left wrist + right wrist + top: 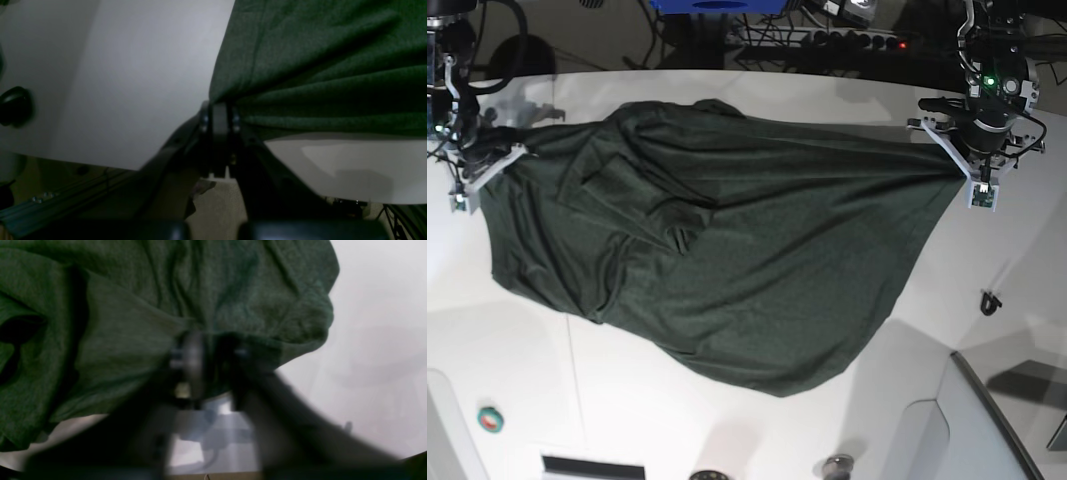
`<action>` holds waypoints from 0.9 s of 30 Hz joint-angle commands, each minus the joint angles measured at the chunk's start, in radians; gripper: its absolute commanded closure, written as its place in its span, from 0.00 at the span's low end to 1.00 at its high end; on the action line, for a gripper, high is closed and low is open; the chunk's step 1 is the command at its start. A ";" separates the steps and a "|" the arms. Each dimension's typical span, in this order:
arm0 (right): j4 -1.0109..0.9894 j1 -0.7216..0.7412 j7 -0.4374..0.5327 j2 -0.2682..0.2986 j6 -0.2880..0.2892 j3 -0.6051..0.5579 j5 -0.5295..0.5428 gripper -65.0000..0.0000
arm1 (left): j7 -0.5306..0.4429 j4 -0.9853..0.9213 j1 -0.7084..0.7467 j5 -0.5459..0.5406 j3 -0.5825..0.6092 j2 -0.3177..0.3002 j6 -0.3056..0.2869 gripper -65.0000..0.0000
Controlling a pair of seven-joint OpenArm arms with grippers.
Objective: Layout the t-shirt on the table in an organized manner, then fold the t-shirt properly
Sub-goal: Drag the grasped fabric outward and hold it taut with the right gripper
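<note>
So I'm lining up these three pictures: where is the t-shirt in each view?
Left wrist: t-shirt fills the upper right, pinched by the left gripper.
Right wrist: it covers the upper left and centre.
Base: it stretches across the middle.
Shared landmark: the white table.

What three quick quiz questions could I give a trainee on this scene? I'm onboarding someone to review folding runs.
1. True or false: the t-shirt lies neatly folded on the table.
2. Which grippers pinch the cloth? A) left only B) right only C) both
3. Fill in: the small object near the table's front-left corner in the base view is a ___ of tape.

Key:
1. False; it is stretched between left gripper and right gripper, wrinkled.
2. C
3. roll
</note>
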 commanded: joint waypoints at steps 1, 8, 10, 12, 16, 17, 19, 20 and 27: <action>0.020 0.000 0.014 0.015 0.006 0.006 -0.002 1.00 | -0.013 0.017 0.002 0.007 -0.006 -0.011 0.006 1.00; 0.103 -0.043 -0.015 0.015 0.002 0.013 -0.002 1.00 | -0.013 0.016 0.002 0.007 -0.006 -0.011 0.006 1.00; 0.113 -0.046 -0.043 0.015 0.002 0.015 -0.002 1.00 | -0.013 0.016 0.002 0.007 -0.006 -0.011 0.006 1.00; 0.113 -0.061 -0.052 0.015 0.002 0.015 -0.002 1.00 | -0.013 0.016 0.002 0.007 -0.006 -0.011 0.006 1.00; 0.104 -0.064 -0.055 0.015 0.003 0.015 -0.002 1.00 | -0.013 0.016 0.002 0.007 -0.006 -0.011 0.006 1.00; 0.104 -0.064 -0.055 0.015 0.005 0.010 -0.002 1.00 | -0.013 0.016 0.002 0.007 -0.006 -0.011 0.006 1.00; 0.106 -0.064 -0.057 0.015 0.005 0.007 -0.002 0.99 | -0.013 0.016 0.001 0.007 -0.006 -0.011 0.006 1.00; 0.109 -0.064 -0.057 0.015 0.005 0.007 -0.002 0.96 | -0.013 0.016 0.001 0.007 -0.006 -0.011 0.006 1.00; 0.115 -0.081 -0.057 0.015 0.005 0.007 0.002 0.66 | -0.013 0.016 0.001 0.007 -0.006 -0.011 0.006 1.00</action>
